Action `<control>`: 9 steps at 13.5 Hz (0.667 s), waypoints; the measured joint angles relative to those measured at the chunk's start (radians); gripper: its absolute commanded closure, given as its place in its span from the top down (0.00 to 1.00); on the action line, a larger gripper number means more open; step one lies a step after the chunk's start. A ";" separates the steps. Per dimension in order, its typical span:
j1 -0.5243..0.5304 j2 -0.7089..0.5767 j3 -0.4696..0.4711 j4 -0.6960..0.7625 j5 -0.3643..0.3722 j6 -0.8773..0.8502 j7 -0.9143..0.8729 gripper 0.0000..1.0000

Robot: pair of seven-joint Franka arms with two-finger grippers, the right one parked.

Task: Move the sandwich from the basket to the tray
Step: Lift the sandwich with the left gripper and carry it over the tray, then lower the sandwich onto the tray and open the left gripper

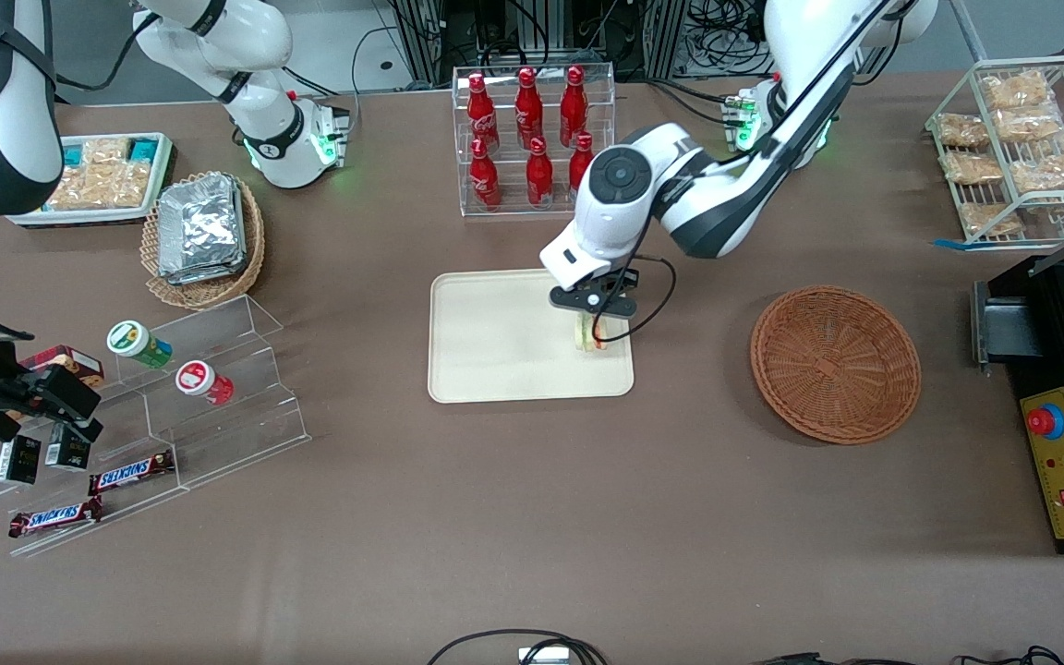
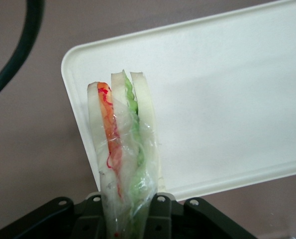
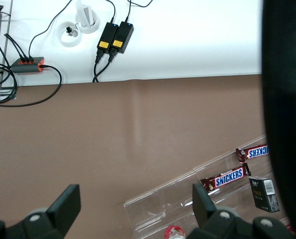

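My gripper (image 1: 593,325) hangs over the cream tray (image 1: 495,351), near the tray corner closest to the basket, shut on the sandwich (image 1: 590,334). The sandwich (image 2: 123,149) is a plastic-wrapped wedge of white bread with orange, red and green filling, pinched between the fingers (image 2: 157,216) and standing on edge above the tray's rim (image 2: 227,181). Whether it touches the tray I cannot tell. The reddish-brown wicker basket (image 1: 835,362) sits empty on the table, toward the working arm's end of it.
A clear rack of red bottles (image 1: 532,139) stands farther from the front camera than the tray. A tan basket with foil packs (image 1: 204,235), a clear stepped stand (image 1: 172,406) with cups and Snickers bars, a wire snack rack (image 1: 1017,148) and a black control box (image 1: 1063,453) surround the area.
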 measured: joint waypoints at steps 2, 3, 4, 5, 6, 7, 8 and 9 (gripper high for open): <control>-0.015 0.065 0.001 0.001 0.113 0.032 -0.095 0.00; -0.020 0.099 0.001 0.001 0.167 0.041 -0.140 0.00; -0.024 0.132 0.001 0.001 0.211 0.048 -0.171 0.00; -0.027 0.161 0.001 0.002 0.243 0.053 -0.186 0.00; -0.036 0.184 0.002 0.003 0.267 0.055 -0.193 0.00; -0.046 0.198 0.003 0.004 0.287 0.055 -0.203 0.04; -0.055 0.208 0.003 0.005 0.303 0.055 -0.213 0.24; -0.060 0.211 0.004 0.006 0.310 0.055 -0.217 0.34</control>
